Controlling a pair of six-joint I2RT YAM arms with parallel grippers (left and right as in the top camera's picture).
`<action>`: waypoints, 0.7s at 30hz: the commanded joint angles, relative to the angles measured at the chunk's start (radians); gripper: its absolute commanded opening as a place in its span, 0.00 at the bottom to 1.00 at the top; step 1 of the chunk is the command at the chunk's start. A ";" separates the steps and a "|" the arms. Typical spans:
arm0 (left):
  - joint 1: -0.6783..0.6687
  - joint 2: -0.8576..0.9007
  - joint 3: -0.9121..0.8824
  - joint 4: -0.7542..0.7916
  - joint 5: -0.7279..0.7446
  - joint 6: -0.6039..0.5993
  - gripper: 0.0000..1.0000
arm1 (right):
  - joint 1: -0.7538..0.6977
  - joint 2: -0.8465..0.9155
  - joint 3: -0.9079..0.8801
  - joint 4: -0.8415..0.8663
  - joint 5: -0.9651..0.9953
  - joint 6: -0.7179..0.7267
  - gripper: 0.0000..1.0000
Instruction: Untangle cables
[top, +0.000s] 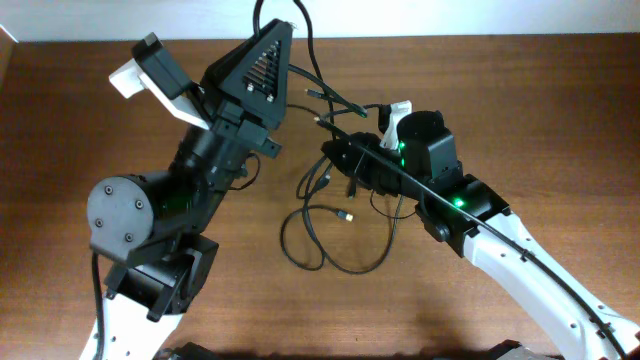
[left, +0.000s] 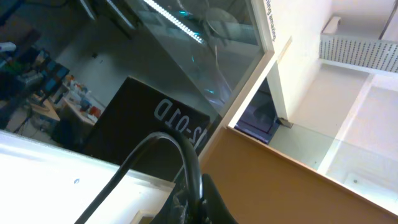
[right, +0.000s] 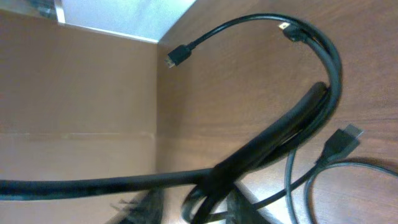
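Thin black cables (top: 330, 235) lie in loose loops on the brown table, with small plug ends near the middle. My left gripper (top: 268, 35) is raised high toward the camera and shut on one cable, which runs up out of the top of the frame. In the left wrist view that cable (left: 186, 155) arches out of the shut fingers (left: 199, 208). My right gripper (top: 340, 158) is well above the tangle. In the right wrist view its fingers (right: 199, 208) are closing round a cable loop (right: 329, 68), with plug ends (right: 177, 56) lying beyond.
The table's far edge (top: 480, 35) runs along the top, with a white floor beyond it. My left arm's bulky forearm and wrist cover some of the table's left part. A white part (top: 395, 110) sits on the right wrist.
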 joint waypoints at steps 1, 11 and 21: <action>0.003 -0.006 0.014 0.021 -0.008 -0.006 0.00 | 0.006 0.002 0.014 -0.004 0.076 -0.014 0.04; 0.155 -0.006 0.014 -0.233 -0.060 0.016 0.00 | -0.112 -0.002 0.014 -0.212 0.014 -0.049 0.04; 0.545 -0.006 0.014 -0.653 -0.060 0.146 0.00 | -0.349 -0.002 0.014 -0.298 -0.105 -0.202 0.04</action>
